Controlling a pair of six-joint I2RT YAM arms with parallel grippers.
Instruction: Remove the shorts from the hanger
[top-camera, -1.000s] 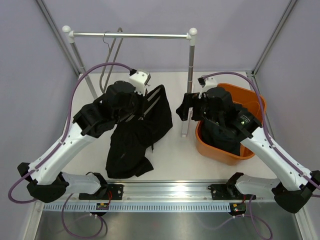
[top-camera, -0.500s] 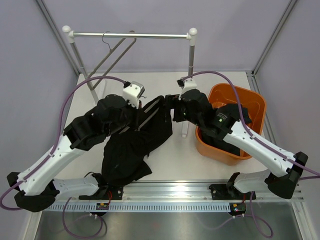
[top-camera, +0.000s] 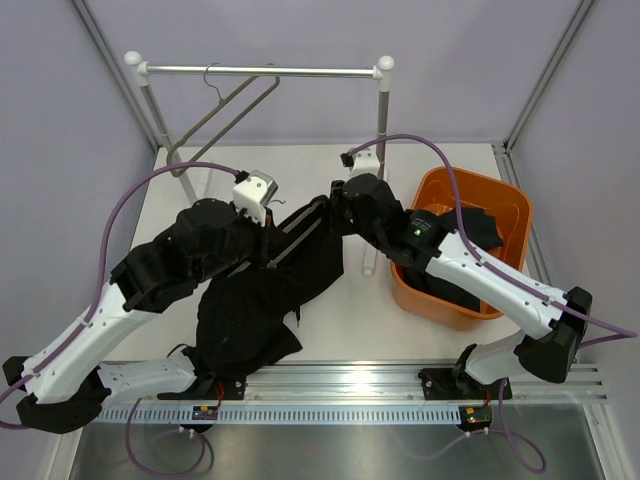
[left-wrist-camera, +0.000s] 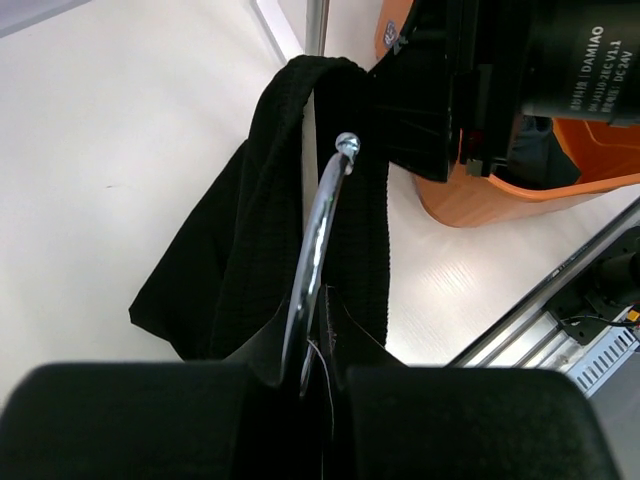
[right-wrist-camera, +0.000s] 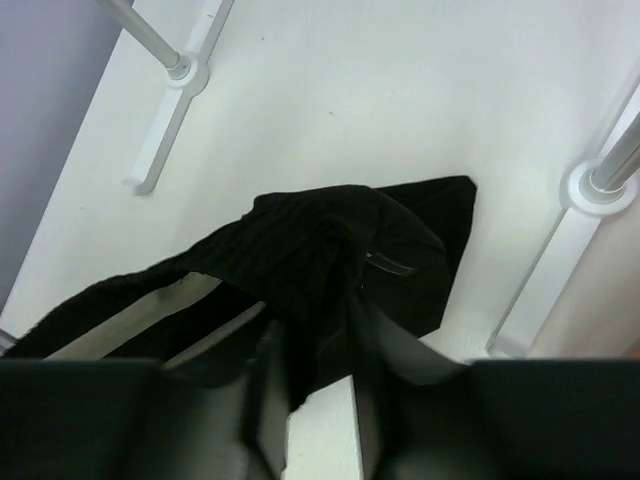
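Observation:
A pair of black shorts (top-camera: 265, 300) hangs off a chrome hanger (left-wrist-camera: 315, 245) and droops onto the table. My left gripper (left-wrist-camera: 315, 362) is shut on the hanger's rod, with fabric pinched beside it; in the top view it (top-camera: 274, 236) sits at the hanger's middle. My right gripper (top-camera: 331, 206) is at the right end. In the right wrist view its jaws (right-wrist-camera: 315, 332) are closing on the ribbed waistband (right-wrist-camera: 320, 255). A second dark pair (top-camera: 468, 228) lies in the orange bin (top-camera: 505, 200).
A clothes rack's rail (top-camera: 260, 71) spans the back, with an empty grey hanger (top-camera: 225, 110) on it. Its right post (top-camera: 381, 140) and foot (right-wrist-camera: 545, 265) stand just beside my right gripper. The arms' mounting rail (top-camera: 330, 380) runs along the near edge.
My right arm swung left from the bin to the shorts' waistband and its jaws are closing on the fabric. The left arm drew the hanger slightly left and nearer. The empty hanger swung.

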